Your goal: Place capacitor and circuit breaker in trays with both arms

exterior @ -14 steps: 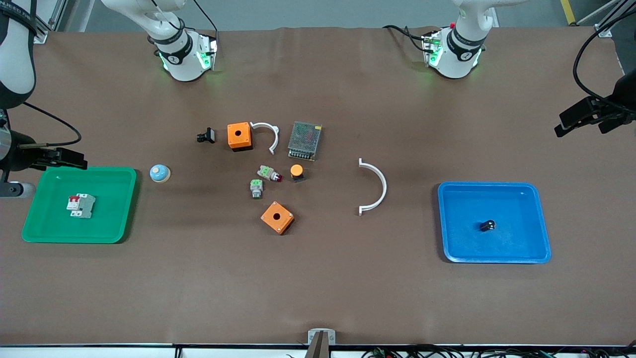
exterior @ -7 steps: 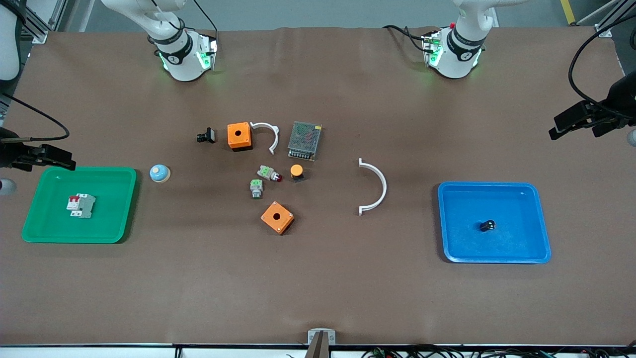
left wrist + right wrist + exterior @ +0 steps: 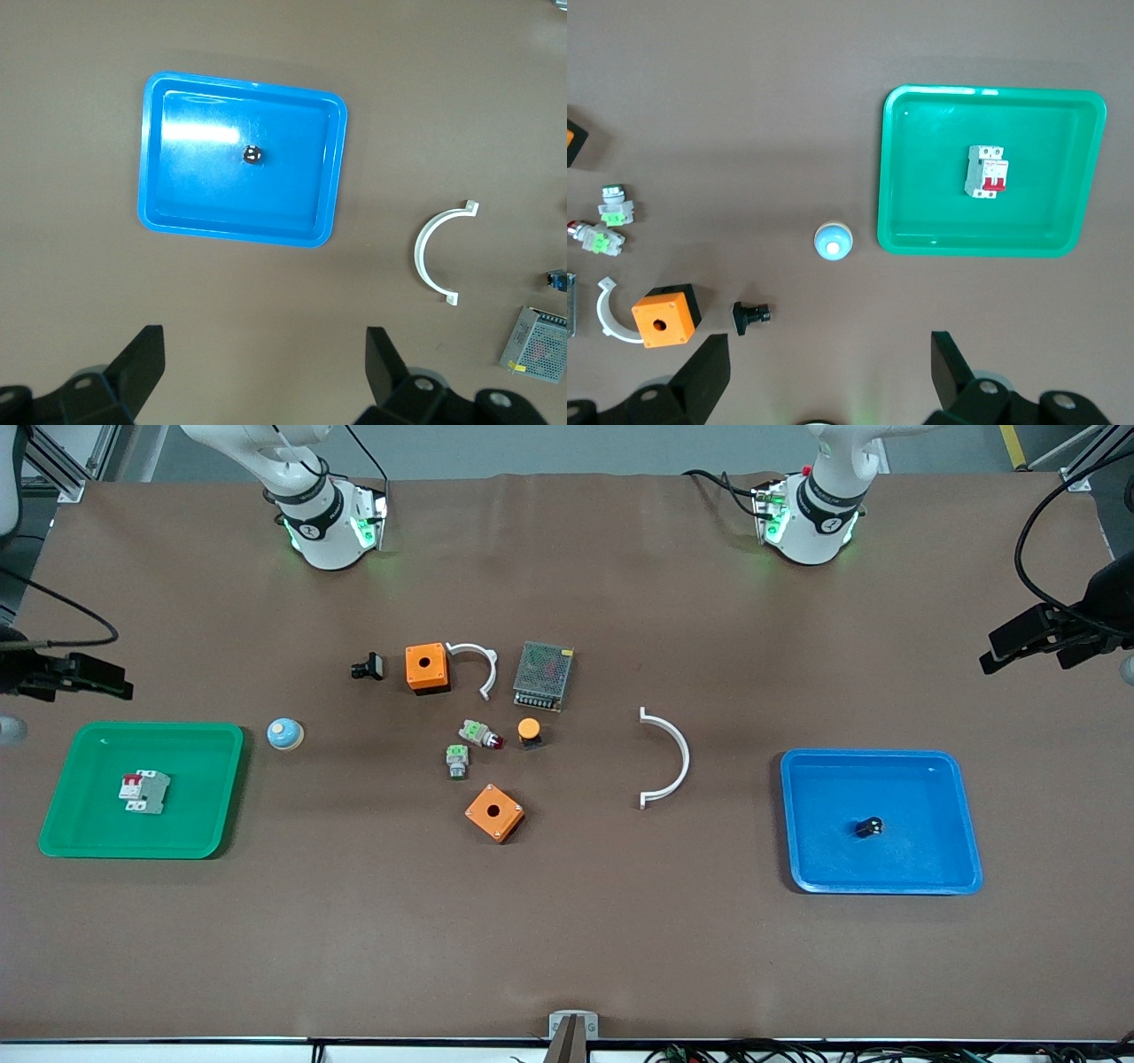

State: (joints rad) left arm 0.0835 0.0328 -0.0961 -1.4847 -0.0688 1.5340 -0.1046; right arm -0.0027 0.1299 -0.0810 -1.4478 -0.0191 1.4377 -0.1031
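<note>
The capacitor (image 3: pixel 869 827), a tiny black cylinder, lies in the blue tray (image 3: pixel 886 887) at the left arm's end; it also shows in the left wrist view (image 3: pixel 252 154). The circuit breaker (image 3: pixel 144 792), light grey with red levers, lies in the green tray (image 3: pixel 133 850) at the right arm's end, and also shows in the right wrist view (image 3: pixel 986 171). My left gripper (image 3: pixel 264 343) is open and empty, high over bare table beside the blue tray (image 3: pixel 239 237). My right gripper (image 3: pixel 830 345) is open and empty, high over bare table beside the green tray (image 3: pixel 974 248).
In the table's middle lie two orange boxes (image 3: pixel 427 668) (image 3: pixel 494 812), a metal power supply (image 3: pixel 543 675), two white curved clips (image 3: pixel 669 757) (image 3: pixel 478 666), green-grey push-buttons (image 3: pixel 456 761), an orange-capped button (image 3: pixel 529 731) and a black clip part (image 3: pixel 368 666). A blue-white dome (image 3: pixel 285 733) sits beside the green tray.
My right gripper has drawn away from the green tray, up and toward the table's edge. My left gripper has shifted only slightly. The capacitor and circuit breaker have not moved.
</note>
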